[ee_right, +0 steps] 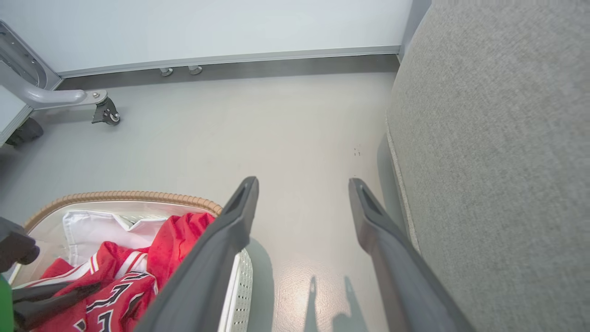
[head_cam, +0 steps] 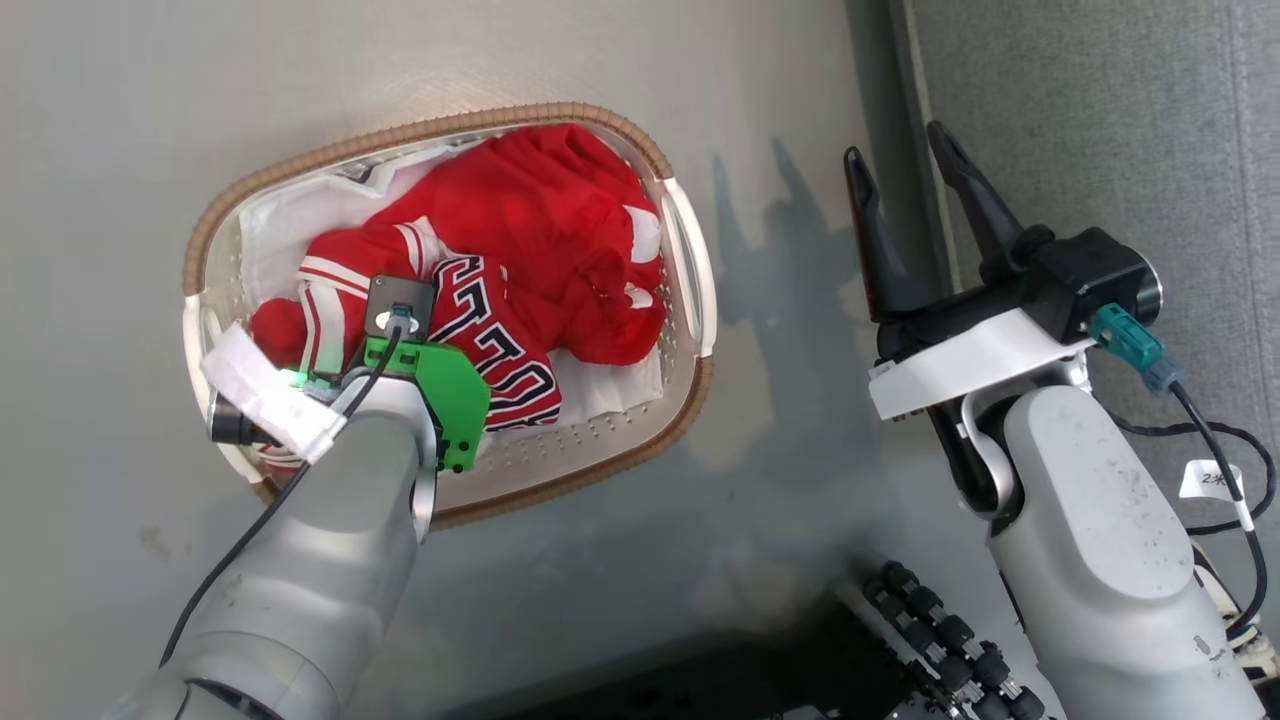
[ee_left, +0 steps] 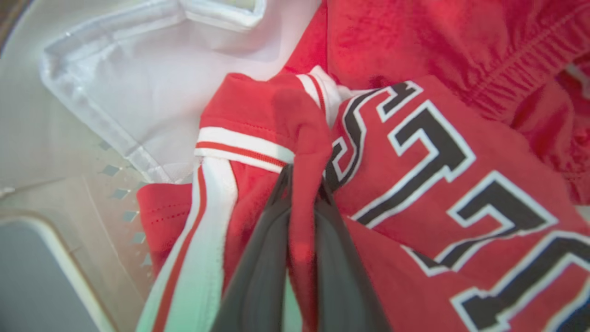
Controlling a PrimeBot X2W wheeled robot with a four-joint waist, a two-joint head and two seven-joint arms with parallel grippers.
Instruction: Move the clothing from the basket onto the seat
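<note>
Status: no garment transferred yet. My left gripper (ee_left: 302,180) is clamped on a fold of the red jersey with black white-edged letters (ee_left: 438,152), inside the oval white perforated plastic basket with brown woven-look rim (head_cam: 400,135). The plainer red garment with white patches (head_cam: 540,200) lies beside it there. My right gripper (head_cam: 893,145) hangs spread and empty near the large grey fabric seat cushion (head_cam: 1100,120). Remaining: lift and place both garments.

The basket (head_cam: 560,440) stands on the floor (head_cam: 790,470), left of the seat (head_cam: 1100,130). In it, on a sheet (head_cam: 290,215), the jersey (head_cam: 505,345) lies near the left end, the other garment (head_cam: 540,205) behind it.
</note>
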